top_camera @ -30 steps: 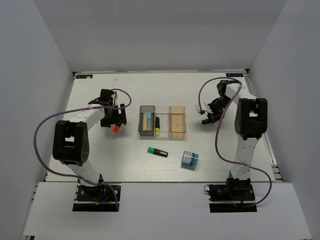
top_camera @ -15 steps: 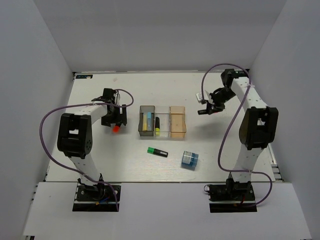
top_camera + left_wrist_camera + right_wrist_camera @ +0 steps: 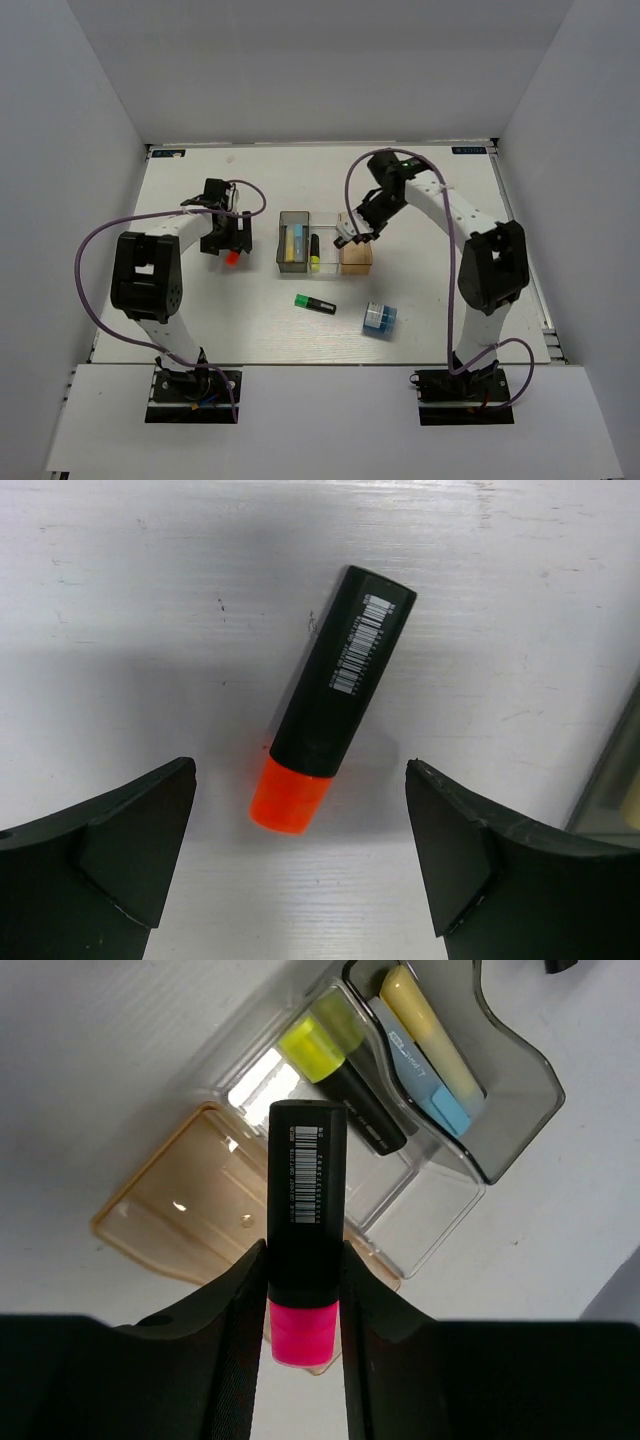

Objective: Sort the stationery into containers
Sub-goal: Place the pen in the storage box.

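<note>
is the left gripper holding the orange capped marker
No, the orange-capped marker lies flat on the table between the left gripper's open fingers, touching neither.

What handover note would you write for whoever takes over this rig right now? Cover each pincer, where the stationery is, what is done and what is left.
Left pincer: open, straddling the orange-capped marker, which lies on the table left of the bins.
Right pincer: shut on the pink-capped marker, above the amber bin and clear bin.
Done: yellow stick and blue stick in the grey bin; yellow-capped marker in the clear bin. The amber bin looks empty.
Left: those two markers, plus the green-capped marker and blue block on the table.
</note>
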